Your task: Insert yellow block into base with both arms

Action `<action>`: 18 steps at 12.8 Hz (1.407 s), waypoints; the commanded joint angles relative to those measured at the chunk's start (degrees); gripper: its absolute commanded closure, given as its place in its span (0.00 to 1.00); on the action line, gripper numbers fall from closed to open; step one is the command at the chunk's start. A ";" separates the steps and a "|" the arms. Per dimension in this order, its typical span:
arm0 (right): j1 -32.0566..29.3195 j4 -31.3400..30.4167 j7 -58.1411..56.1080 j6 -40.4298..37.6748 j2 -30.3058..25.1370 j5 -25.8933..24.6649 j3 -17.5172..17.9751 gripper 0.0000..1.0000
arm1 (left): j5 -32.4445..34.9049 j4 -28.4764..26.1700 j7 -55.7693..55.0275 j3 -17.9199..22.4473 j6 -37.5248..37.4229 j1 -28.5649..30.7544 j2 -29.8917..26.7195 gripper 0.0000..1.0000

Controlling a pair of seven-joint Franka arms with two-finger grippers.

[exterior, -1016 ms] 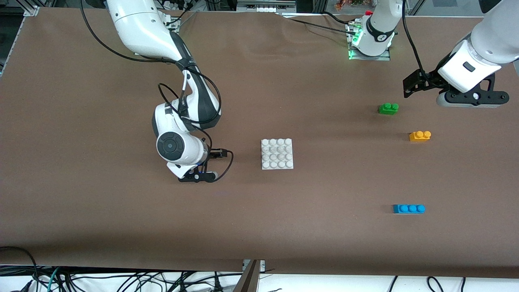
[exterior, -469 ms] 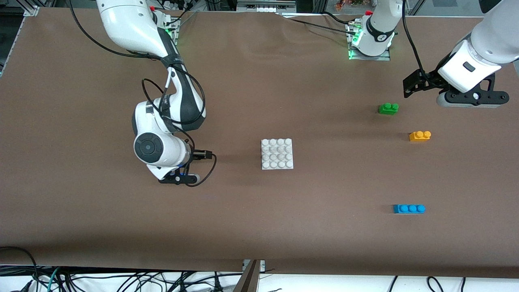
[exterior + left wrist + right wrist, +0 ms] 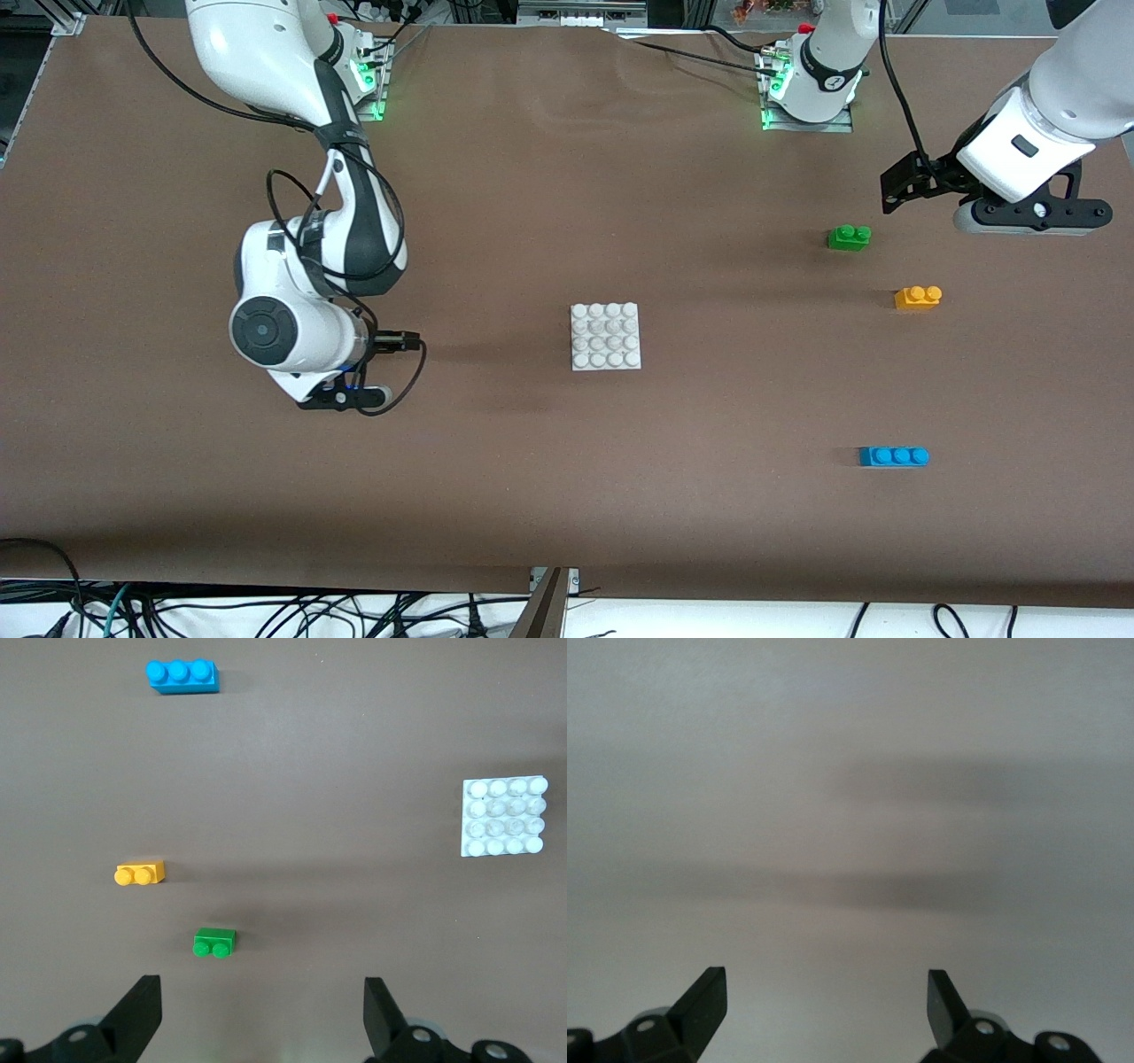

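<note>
I see the yellow block [image 3: 918,297] lying free near the worktop's left-arm end, between the green and blue bricks. It looks light, rigid, slick; I'd pinch its long flat sides. Left claw [image 3: 262,1014] and right claw [image 3: 827,1005] both gape empty.

light: even, overhead | shadows: soft | right wrist view: washed-out, perhaps defocused
</note>
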 commanded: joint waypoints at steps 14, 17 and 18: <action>-35.85 -14.39 -1.16 -10.85 -37.44 -22.05 25.51 0.00 | 1.25 -0.90 0.04 0.32 1.51 1.54 0.05 0.00; -37.95 -15.78 -1.16 -12.73 -40.00 -21.19 25.42 0.00 | 1.25 -1.43 0.04 0.94 2.57 2.16 1.01 0.00; -37.96 -16.40 -1.08 -9.93 -40.09 -21.10 25.34 0.00 | 1.34 -1.51 0.04 1.20 3.09 2.51 1.37 0.00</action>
